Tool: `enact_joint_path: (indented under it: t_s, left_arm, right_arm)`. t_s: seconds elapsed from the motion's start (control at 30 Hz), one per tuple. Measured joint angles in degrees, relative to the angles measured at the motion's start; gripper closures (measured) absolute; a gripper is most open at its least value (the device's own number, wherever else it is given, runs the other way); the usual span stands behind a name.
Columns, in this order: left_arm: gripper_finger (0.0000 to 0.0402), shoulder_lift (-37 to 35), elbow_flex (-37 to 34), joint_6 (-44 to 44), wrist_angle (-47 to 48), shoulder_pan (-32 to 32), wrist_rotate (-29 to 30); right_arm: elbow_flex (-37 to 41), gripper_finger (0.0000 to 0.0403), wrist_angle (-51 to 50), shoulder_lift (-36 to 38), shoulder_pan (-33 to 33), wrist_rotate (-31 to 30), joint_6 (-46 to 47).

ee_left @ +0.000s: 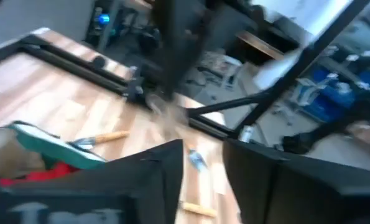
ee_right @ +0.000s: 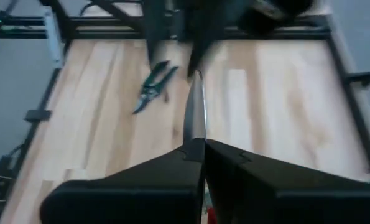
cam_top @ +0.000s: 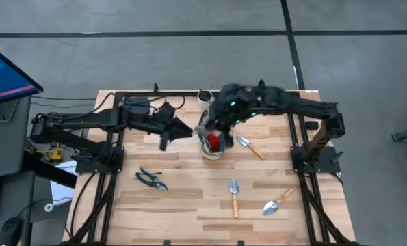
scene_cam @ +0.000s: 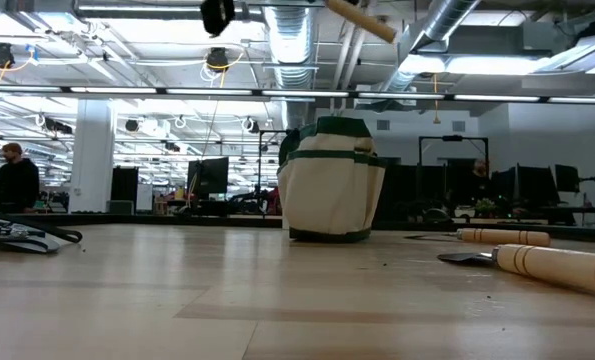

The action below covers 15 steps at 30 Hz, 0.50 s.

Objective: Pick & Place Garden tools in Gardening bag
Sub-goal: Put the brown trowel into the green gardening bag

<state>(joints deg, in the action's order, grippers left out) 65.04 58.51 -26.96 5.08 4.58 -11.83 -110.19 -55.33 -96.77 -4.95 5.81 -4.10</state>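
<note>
The cream gardening bag (cam_top: 214,148) with green trim stands upright on its base mid-table (scene_cam: 332,180), a red-and-black item (cam_top: 213,141) inside it. My right gripper (cam_top: 215,128) hovers over the bag, shut on a trowel whose silver blade (ee_right: 197,106) points forward past the fingers. Its wooden handle (scene_cam: 362,20) shows high above the bag. My left gripper (cam_top: 181,134) is open and empty just left of the bag (ee_left: 48,146). Three trowels (cam_top: 250,146) (cam_top: 234,195) (cam_top: 277,203) and the dark pruning shears (cam_top: 152,179) lie flat on the table. My right gripper pinches the trowel between its two fingers on the metal part (ee_right: 196,142), the blade seen edge-on and running forward along the fingers. The trowel is lifted clear above the bag and tilted. The fingers hide the exact spot of contact.
A small white pot (cam_top: 204,96) stands at the far edge behind the bag. The black frame rails (cam_top: 117,157) run along both sides of the table. Bare wood lies at the near left. People and desks show in the room beyond.
</note>
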Motion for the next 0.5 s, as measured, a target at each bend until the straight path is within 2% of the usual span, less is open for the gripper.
enact_joint_path:
  t_s: [0.1, 0.17, 0.27, 0.5]
  left_arm:
    - [0.0268, -2.6, 0.0, 0.0, -0.4, -0.1, 0.4]
    - [0.0259, -4.3, 0.0, 0.1, -0.2, 0.0, 3.5]
    - [0.0260, -6.5, -0.1, 0.5, -0.1, 0.1, 10.1]
    - [0.0294, -8.6, -0.1, 2.8, -2.9, 0.7, 22.6]
  right_arm:
    - [0.0, 0.0403, 0.0, 3.5, -1.7, -2.7, -1.8]
    - [0.8, 0.0403, 2.0, 6.5, -2.8, -4.7, -3.0]
    - [6.2, 0.0403, 9.5, 13.0, -4.3, -4.8, -4.5]
    - [34.5, 0.0403, 38.1, 32.0, -11.4, -4.6, -6.6]
